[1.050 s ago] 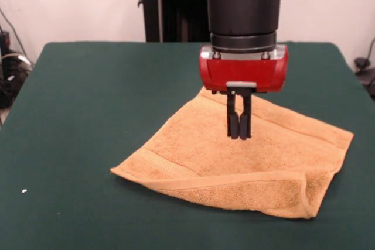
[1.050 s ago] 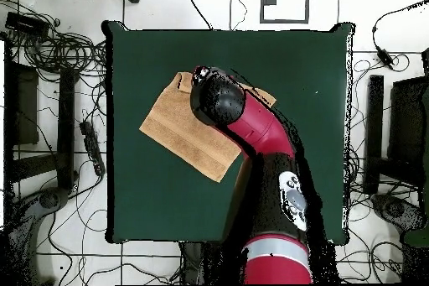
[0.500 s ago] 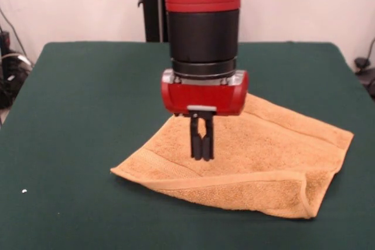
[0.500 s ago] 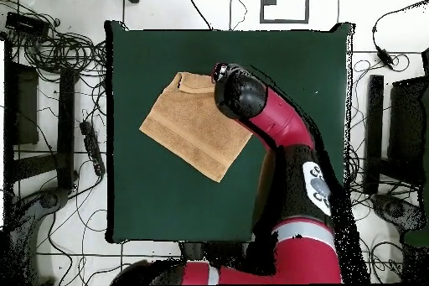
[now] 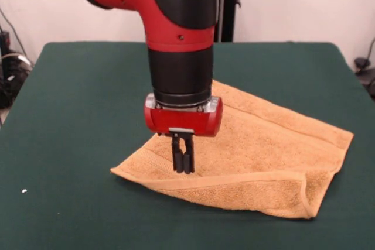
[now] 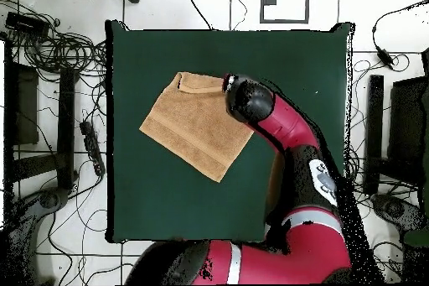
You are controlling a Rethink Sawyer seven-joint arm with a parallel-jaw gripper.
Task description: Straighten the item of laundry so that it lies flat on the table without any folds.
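The golden-orange towel (image 5: 258, 150) lies on the dark green table (image 5: 82, 98), folded over on itself, with a doubled edge along its near side and a turned-up corner at the near right. From above, the towel (image 6: 193, 123) sits left of centre, with a small fold at its upper corner. My gripper (image 5: 183, 170) hangs straight down over the towel's near left part, just above the cloth, its two black fingers pressed together with nothing between them. In the overhead view the arm's wrist (image 6: 248, 100) covers the gripper at the towel's right corner.
The table's edges (image 6: 109, 132) are ringed by cables and equipment on the floor. A small white speck (image 5: 24, 191) lies on the felt at the near left. Open green felt surrounds the towel on all sides.
The gripper has travelled leftwards and nearer in the front view, from over the towel's middle to its near left part, and has come down lower. It stayed shut; the towel has not moved.
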